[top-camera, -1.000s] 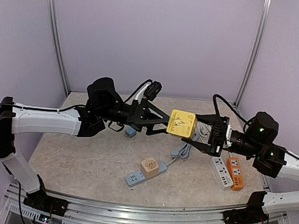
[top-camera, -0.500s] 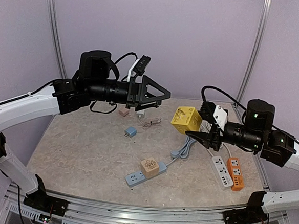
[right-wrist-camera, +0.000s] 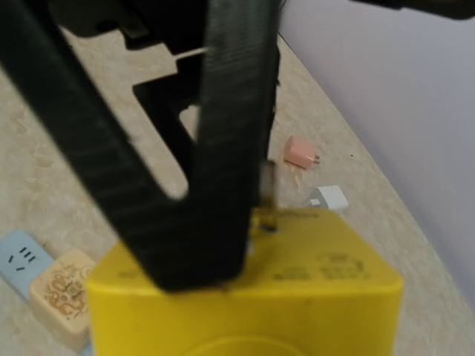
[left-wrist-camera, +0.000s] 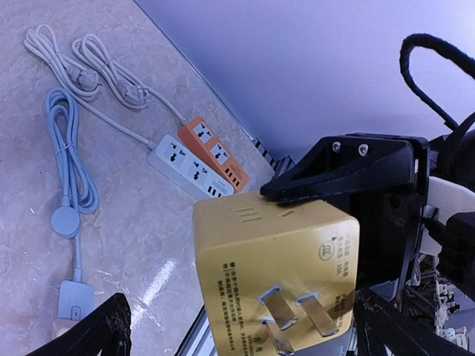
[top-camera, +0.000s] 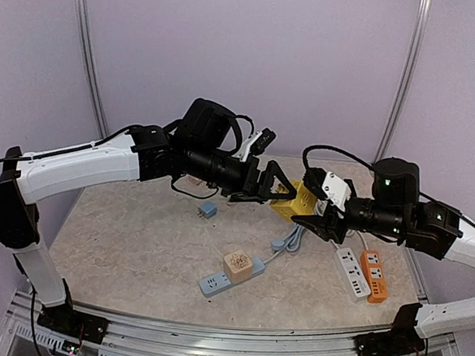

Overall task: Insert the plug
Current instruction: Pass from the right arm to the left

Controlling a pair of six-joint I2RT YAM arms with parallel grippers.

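The plug is a yellow cube (top-camera: 294, 200) with three metal prongs (left-wrist-camera: 291, 315). It hangs in the air above the table, and my right gripper (top-camera: 320, 211) is shut on it from the right. One black right finger (left-wrist-camera: 344, 169) lies along its far face. My left gripper (top-camera: 278, 188) is open wide, its jaws standing on either side of the plug's pronged face. Its fingertips (left-wrist-camera: 95, 335) show at the bottom corners of the left wrist view. In the right wrist view a left finger (right-wrist-camera: 215, 148) crosses just over the plug (right-wrist-camera: 297, 297).
On the table lie a blue power strip (top-camera: 214, 283) with a beige cube adapter (top-camera: 238, 264) on it, a white strip (top-camera: 351, 272), an orange strip (top-camera: 373, 276), a coiled blue cable (top-camera: 288, 240) and a small blue plug (top-camera: 207, 211). A pink plug (right-wrist-camera: 300, 152) and a white plug (right-wrist-camera: 330, 198) sit farther back.
My left arm dropped from a raised pose and swung right, bringing its open jaws around the yellow plug. My right gripper carried the plug slightly left toward it.
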